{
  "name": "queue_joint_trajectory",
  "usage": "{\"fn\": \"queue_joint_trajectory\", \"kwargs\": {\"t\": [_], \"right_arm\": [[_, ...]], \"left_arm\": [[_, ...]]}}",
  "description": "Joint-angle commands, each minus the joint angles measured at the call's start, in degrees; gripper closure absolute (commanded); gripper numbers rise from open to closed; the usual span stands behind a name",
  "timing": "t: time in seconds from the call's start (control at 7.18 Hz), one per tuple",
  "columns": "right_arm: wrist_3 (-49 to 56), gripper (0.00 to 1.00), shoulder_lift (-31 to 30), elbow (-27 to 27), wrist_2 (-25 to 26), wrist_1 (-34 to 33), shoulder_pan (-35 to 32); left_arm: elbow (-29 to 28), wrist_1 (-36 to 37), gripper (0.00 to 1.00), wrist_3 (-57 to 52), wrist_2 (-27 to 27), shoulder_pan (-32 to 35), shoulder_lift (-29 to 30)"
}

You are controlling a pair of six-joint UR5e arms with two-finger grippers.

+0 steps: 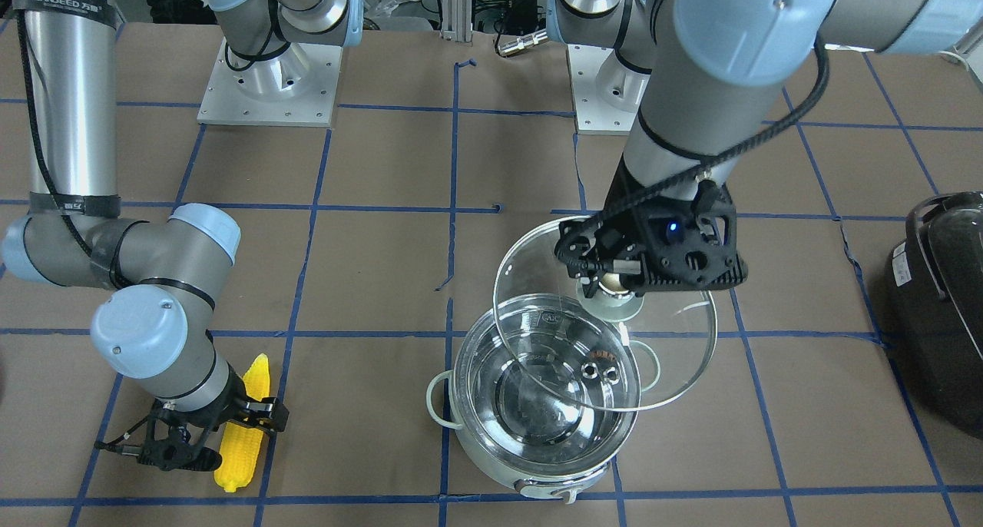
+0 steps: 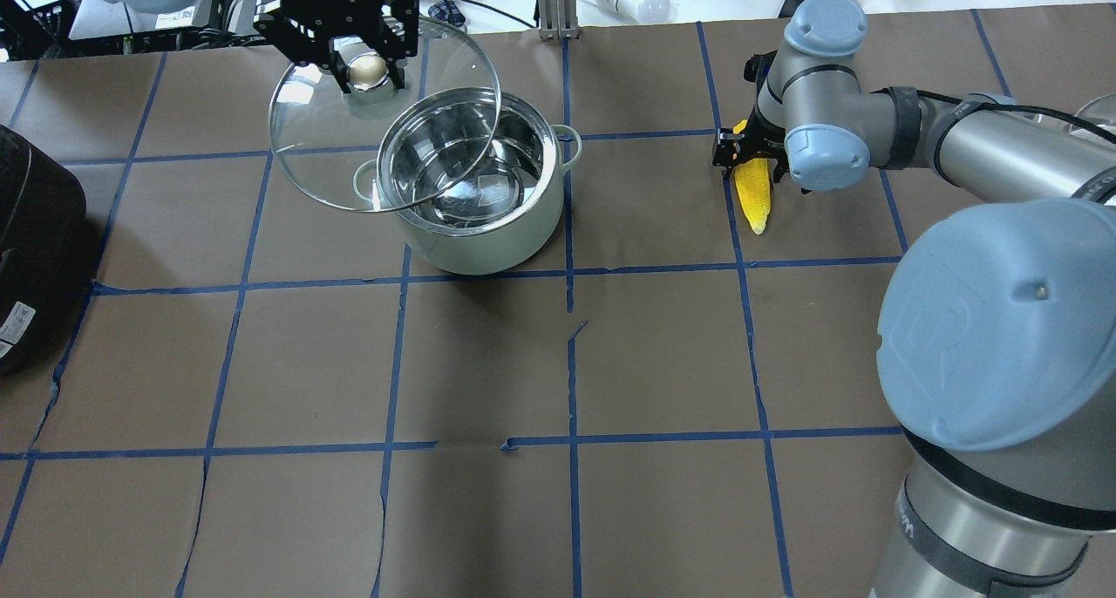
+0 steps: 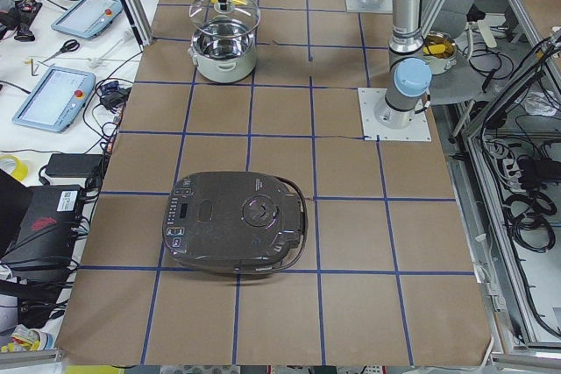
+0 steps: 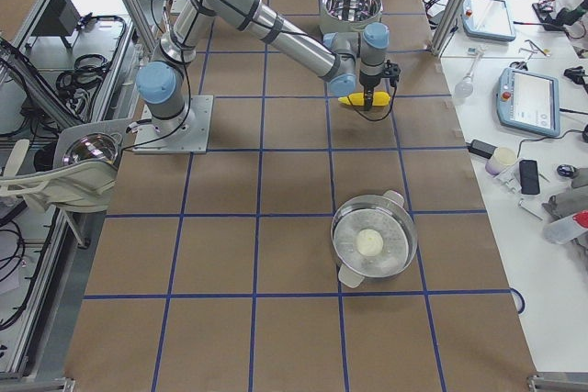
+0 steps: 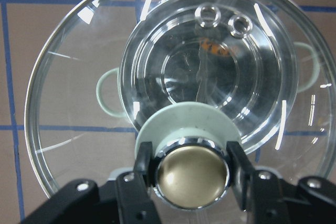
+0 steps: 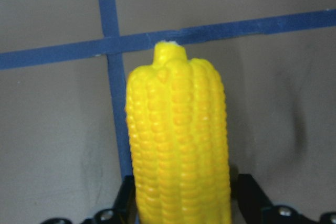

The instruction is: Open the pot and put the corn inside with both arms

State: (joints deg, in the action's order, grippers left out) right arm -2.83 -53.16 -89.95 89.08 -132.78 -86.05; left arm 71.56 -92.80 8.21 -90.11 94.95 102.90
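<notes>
Table (image 2: 488,363): left gripper (image 1: 612,280) clamped knob (image 5: 191,176) of lid (image 5: 68,103), off pot (image 2: 488,232); right gripper (image 6: 181,203) closing on corn (image 6: 178,129); should lift it level, lid aside

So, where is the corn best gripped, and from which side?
Grip the corn across its thick middle, coming straight down from above: it lies flat on the table, long and rounded, both sides free. The right gripper straddles it this way.

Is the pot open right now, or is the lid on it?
Open. The left end effector holds the glass lid by its knob, raised and shifted partly off the pot, whose inside shows empty.
</notes>
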Motion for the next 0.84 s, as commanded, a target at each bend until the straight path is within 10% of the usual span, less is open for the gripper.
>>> {"fn": "queue_joint_trajectory", "kwargs": {"t": [0.0, 0.7], "right_arm": [[-1.12, 1.0, -1.58, 0.73, -0.13, 0.32, 0.0], [-13.3, 1.0, -7.4, 20.48, -1.44, 18.77, -13.4]], "left_arm": [[4.88, -2.83, 1.0, -10.08, 0.9, -9.03, -3.4], [18.82, 12.93, 1.0, -33.43, -2.44, -28.59, -2.18]]}}
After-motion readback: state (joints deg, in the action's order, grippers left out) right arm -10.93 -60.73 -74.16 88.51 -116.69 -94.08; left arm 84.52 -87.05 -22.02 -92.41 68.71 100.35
